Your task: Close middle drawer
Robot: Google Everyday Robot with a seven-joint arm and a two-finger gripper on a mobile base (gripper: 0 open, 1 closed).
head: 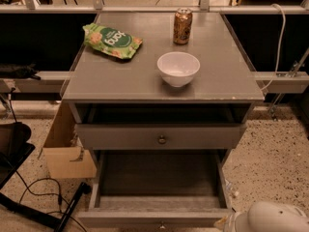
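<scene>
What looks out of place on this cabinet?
The middle drawer stands wide open, empty. The bowl, can and snack bag sit tidily on top. The pincer is out of view; only a white robot part shows bottom right.
</scene>
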